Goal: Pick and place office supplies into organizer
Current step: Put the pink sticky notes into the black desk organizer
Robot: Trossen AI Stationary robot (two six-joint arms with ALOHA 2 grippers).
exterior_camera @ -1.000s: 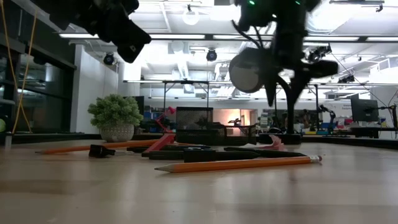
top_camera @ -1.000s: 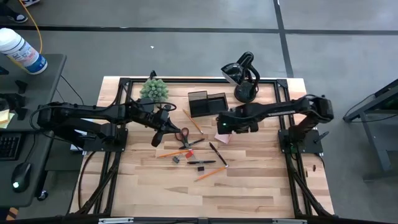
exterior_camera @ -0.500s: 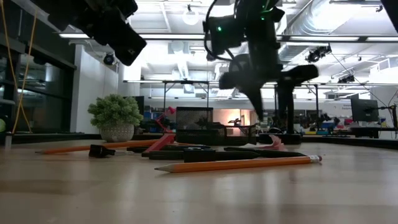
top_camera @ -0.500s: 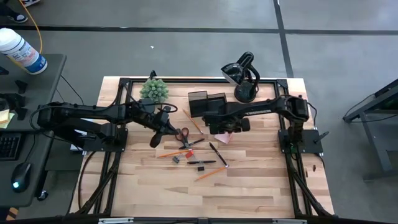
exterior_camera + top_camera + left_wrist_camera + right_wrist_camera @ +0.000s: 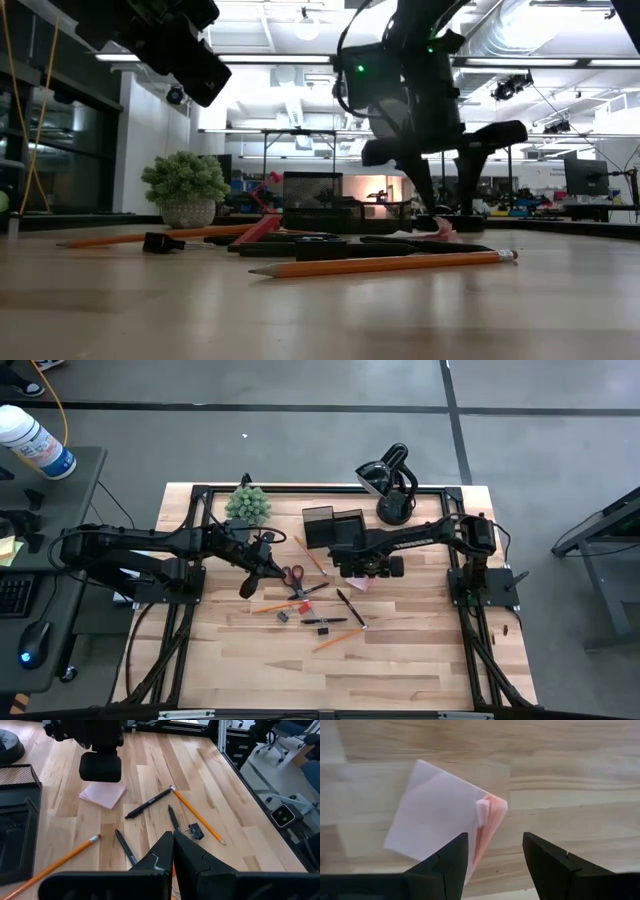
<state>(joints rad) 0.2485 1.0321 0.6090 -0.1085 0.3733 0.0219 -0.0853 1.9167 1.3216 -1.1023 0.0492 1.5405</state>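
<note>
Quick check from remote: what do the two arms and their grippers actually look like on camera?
Both arms are dark, slim and jointed. The right gripper has two black, blocky, angular fingers; a green light glows on its arm. The left gripper has matching black wedge-shaped fingers. Black cables loop along the left arm.

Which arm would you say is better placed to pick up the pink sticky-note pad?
The right: its open pincer hangs over the sticky-note pad, while the left pincer, shut, is near the scissors.

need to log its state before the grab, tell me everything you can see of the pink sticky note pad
The pink sticky note pad is a square stack of thin paper sheets lying flat on the bare wooden table, turned diagonal to the boards. One corner of its top sheets curls up. Nothing touches it. The right gripper hangs above it, open, one finger over the pad's edge. The organizer stands apart from it.
</note>
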